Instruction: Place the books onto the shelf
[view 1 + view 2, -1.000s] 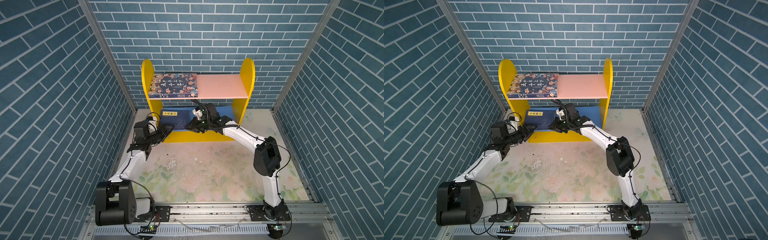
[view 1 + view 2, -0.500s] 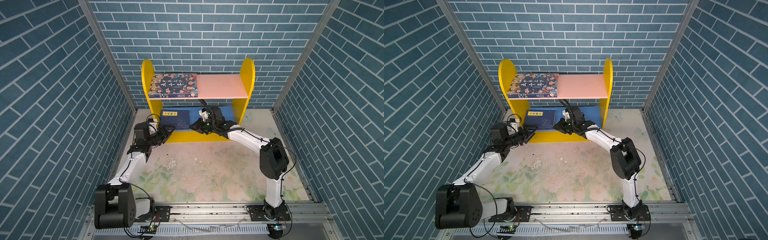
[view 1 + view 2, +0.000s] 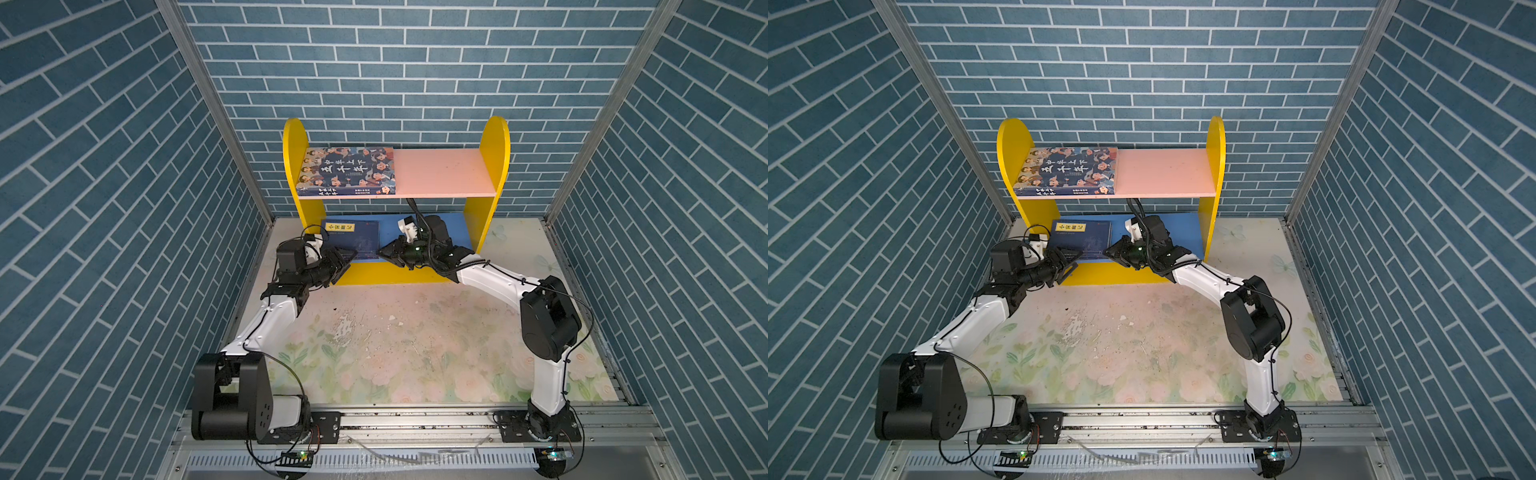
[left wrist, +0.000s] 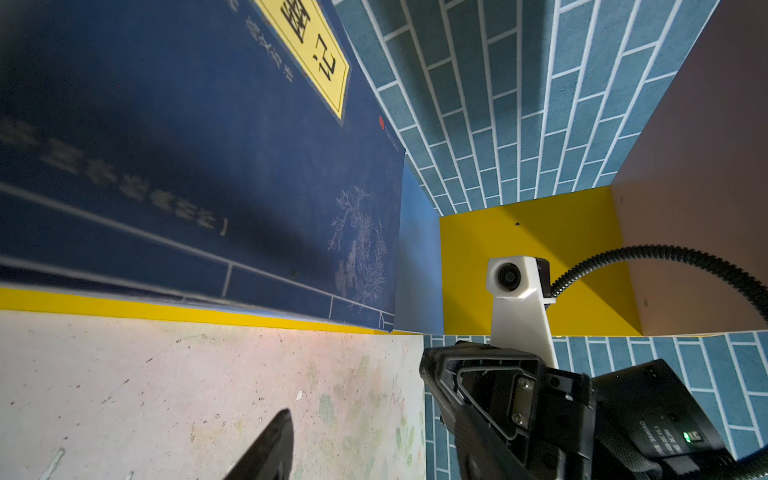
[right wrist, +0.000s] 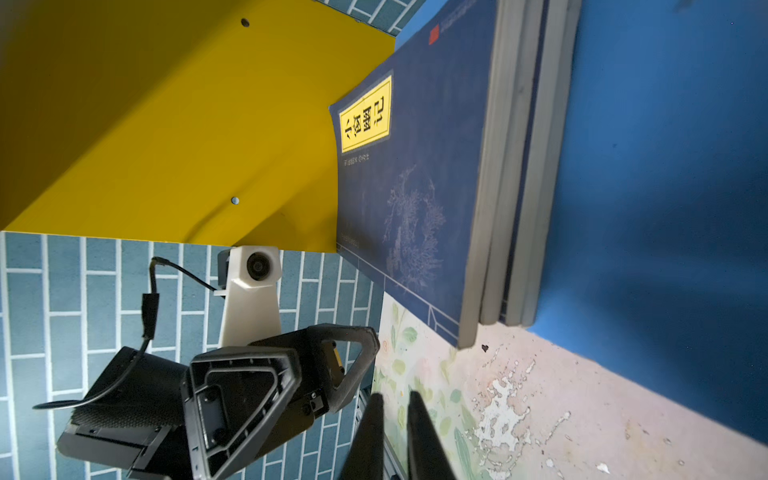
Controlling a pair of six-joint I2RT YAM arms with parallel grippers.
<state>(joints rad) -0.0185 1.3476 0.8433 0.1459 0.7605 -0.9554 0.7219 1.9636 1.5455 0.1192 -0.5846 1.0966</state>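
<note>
The thick book [image 3: 347, 170] is lying flat on the pink upper board [image 3: 440, 174] of the shelf [image 3: 496, 141], the thin navy books [image 3: 353, 239] stacked on the blue lower board [image 3: 457, 224]. The right hand [image 3: 379, 252] is being held clenched and empty beside the stack's front right corner. The left hand [image 3: 347, 266] is being held released at its front left.

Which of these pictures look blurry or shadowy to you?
Left wrist view: the navy book blurs close to the lens. Right wrist view: a dark shadow crosses the blue board. Both top views: sharp and evenly lit.
</note>
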